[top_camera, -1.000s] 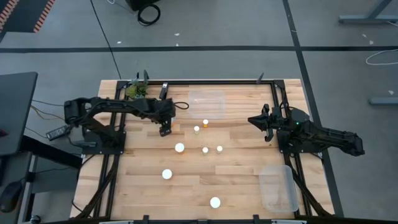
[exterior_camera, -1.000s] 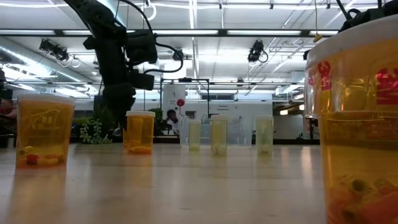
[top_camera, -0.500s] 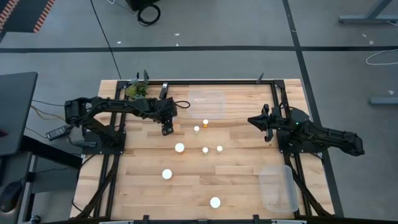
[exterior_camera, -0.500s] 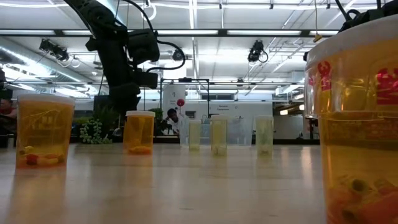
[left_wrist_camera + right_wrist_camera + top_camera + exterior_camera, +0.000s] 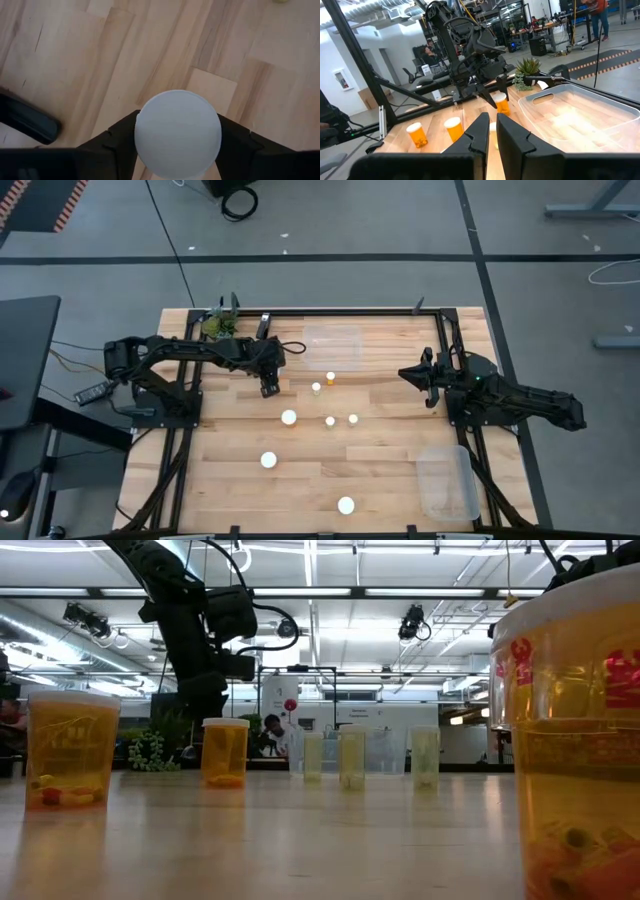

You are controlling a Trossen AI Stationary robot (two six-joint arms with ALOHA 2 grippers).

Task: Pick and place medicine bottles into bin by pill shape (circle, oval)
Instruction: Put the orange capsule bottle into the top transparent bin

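Pale wooden plank worktop [image 5: 380, 480] inside a black frame, on a grey floor [image 5: 330, 220] crossed by dark tape lines. Left jaws [image 5: 267, 388] over the rear left part of the worktop, pinching a bottle [image 5: 178, 133]: in the left wrist view a round white cap sitting between the two dark fingers [image 5: 117, 137], planks below it. In the right wrist view the same orange bottle standing between those jaws, on the surface. Right jaws [image 5: 412, 372] waiting at the right side, raised, pressed nearly together, only a thin slit between the fingers [image 5: 480, 131].

Seven more bottles standing upright on the worktop, white caps seen from above: two near the rear middle [image 5: 330, 378] [image 5: 316, 388], a wider one [image 5: 289, 418] just behind the centre, two small ones [image 5: 330, 421] [image 5: 353, 419] beside each other, then two wide ones [image 5: 268, 460] [image 5: 346, 505] toward the front. All outside both bins. Clear bin [image 5: 331, 345] at the rear middle, second clear bin [image 5: 449, 482] at the front right corner. Green plant [image 5: 215, 326] at the rear left corner.

Beyond the worktop, in the low view: large hall with ceiling light strips [image 5: 330, 592], and a seated person [image 5: 272, 732] far behind.
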